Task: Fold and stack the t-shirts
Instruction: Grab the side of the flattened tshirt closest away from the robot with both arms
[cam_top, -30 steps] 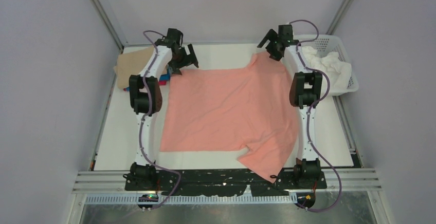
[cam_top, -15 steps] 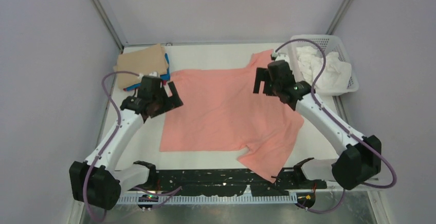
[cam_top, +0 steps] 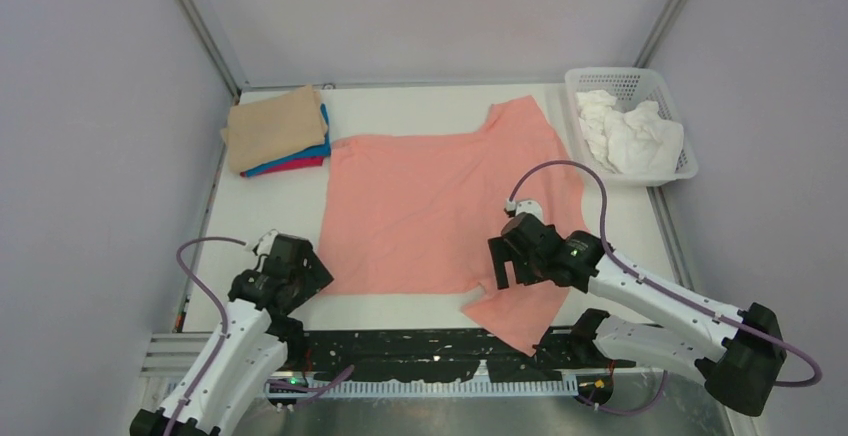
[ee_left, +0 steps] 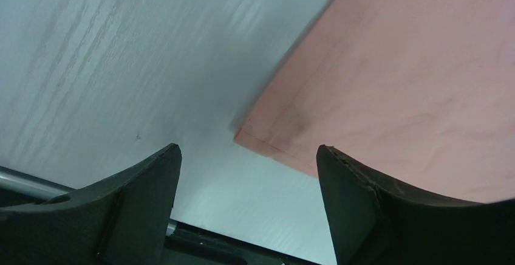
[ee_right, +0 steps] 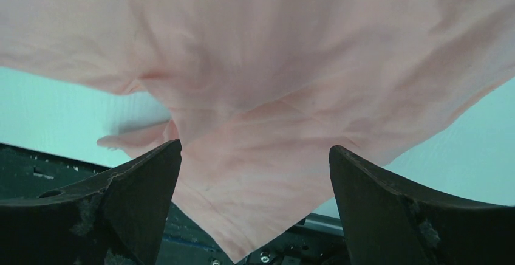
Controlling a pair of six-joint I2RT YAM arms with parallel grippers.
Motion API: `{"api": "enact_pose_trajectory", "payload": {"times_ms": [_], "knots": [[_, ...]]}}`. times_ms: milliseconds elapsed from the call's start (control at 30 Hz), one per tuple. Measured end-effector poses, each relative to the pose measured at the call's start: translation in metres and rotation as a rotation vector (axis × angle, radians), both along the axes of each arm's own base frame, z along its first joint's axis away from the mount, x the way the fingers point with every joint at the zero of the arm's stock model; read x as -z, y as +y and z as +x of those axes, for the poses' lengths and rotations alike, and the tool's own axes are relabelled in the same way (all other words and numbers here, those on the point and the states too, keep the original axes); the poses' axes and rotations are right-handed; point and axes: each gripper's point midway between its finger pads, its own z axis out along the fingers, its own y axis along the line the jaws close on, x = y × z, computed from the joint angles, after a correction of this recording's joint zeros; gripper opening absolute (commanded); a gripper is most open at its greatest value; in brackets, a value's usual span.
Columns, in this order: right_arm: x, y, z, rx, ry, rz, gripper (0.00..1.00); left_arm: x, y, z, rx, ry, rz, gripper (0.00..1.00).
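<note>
Your salmon-pink t-shirt (cam_top: 430, 206) lies spread flat across the middle of the white table (cam_top: 420, 101), collar toward the far right. Its near sleeve (cam_top: 520, 316) is rumpled, and the tip reaches past the table's near edge onto the black base rail (cam_top: 400, 341).

Your left gripper (cam_top: 305, 274) hangs over the near-left corner of the shirt. In the left wrist view its jaws are spread with nothing between them, and the hem corner (ee_left: 240, 132) lies on the bare table just ahead of the gap.

Your right gripper (cam_top: 500, 264) is above the spot where the near sleeve joins the body. Its jaws are also spread wide and empty, with the wrinkled sleeve fabric (ee_right: 255, 125) beneath them.

At the far-left corner there is a folded stack: a tan t-shirt (cam_top: 272, 128) on top, then a blue one (cam_top: 312, 149), then a magenta one (cam_top: 305, 164) at the bottom. The stack sits just beside the pink shirt's far-left corner.

At the far right, a white lattice basket (cam_top: 640, 78) holds crumpled white cloths (cam_top: 630, 131).
</note>
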Motion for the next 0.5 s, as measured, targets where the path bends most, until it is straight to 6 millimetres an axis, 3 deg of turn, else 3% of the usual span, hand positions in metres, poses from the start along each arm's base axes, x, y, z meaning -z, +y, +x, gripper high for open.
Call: {"api": "enact_pose_trajectory", "payload": {"times_ms": [100, 333, 433, 500], "knots": [[0.003, 0.009, -0.018, -0.058, 0.031, -0.002, 0.97, 0.015, 0.001, -0.010, -0.036, 0.032, -0.011, 0.69], [0.012, 0.014, -0.043, -0.126, 0.104, -0.019, 0.97, 0.016, 0.001, -0.001, -0.095, -0.007, -0.028, 0.47], [0.014, 0.012, -0.050, -0.138, 0.126, -0.034, 0.97, 0.017, -0.001, 0.005, -0.108, -0.017, -0.039, 0.34], [0.015, 0.009, -0.053, -0.141, 0.139, -0.044, 0.98, 0.018, -0.003, 0.008, -0.114, -0.018, -0.047, 0.17]]}}
